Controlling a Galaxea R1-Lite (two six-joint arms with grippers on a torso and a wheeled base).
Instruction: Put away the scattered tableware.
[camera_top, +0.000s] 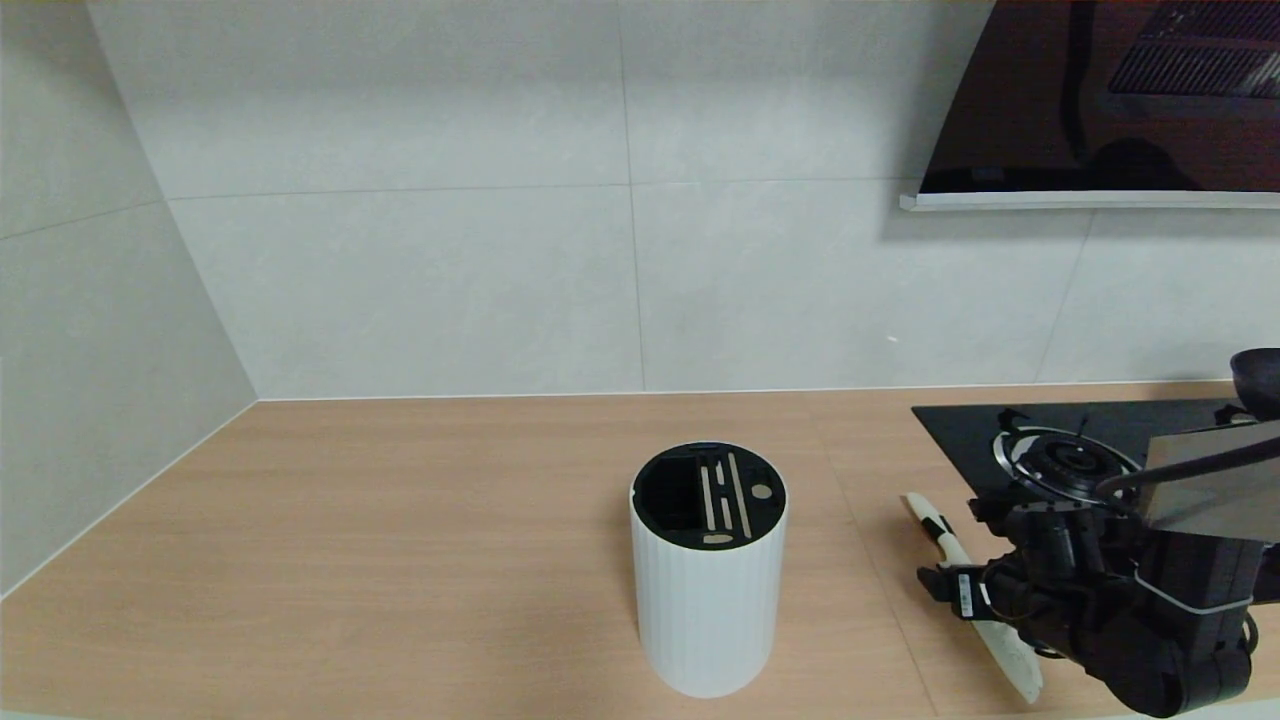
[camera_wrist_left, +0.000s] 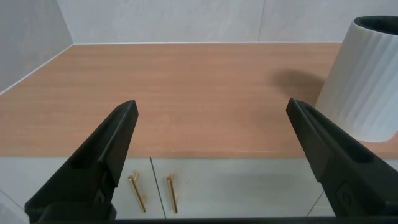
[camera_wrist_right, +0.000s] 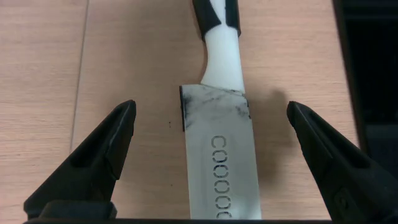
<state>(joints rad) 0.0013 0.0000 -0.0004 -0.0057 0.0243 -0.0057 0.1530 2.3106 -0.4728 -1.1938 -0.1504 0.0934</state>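
Knife (camera_wrist_right: 221, 143), white-bladed, lies flat on the wooden countertop (camera_top: 400, 520) between the white ribbed holder (camera_top: 708, 590) and the hob (camera_top: 975, 430). Right gripper (camera_wrist_right: 210, 112) hovers over the blade, jaws spread to either side. Left gripper (camera_wrist_left: 211, 109) is spread wide, near the holder

I'm getting bright, even light from overhead. In the left wrist view the white holder (camera_wrist_left: 367, 74) throws a soft, faint shadow onto the table (camera_wrist_left: 186, 93) beside it. The glossy dark hood (camera_top: 1100, 100) shows dim reflections, no hard glare.
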